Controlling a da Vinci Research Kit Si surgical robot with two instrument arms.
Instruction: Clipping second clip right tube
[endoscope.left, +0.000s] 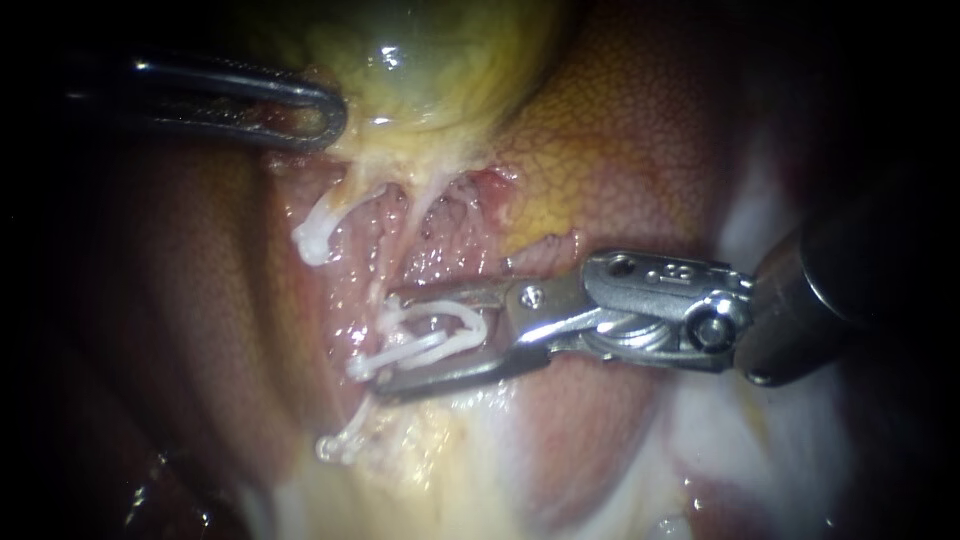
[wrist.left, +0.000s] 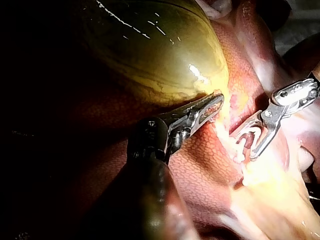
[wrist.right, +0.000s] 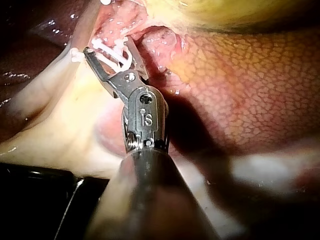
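Steel right instrument (endoscope.left: 388, 341), white looped clip (endoscope.left: 440, 345), mottled liver (endoscope.left: 620, 130), glossy gallbladder (endoscope.left: 440, 50)

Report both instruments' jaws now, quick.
Left instrument: shut on the gallbladder.
Right instrument: shut on the clip, jaws wide apart.
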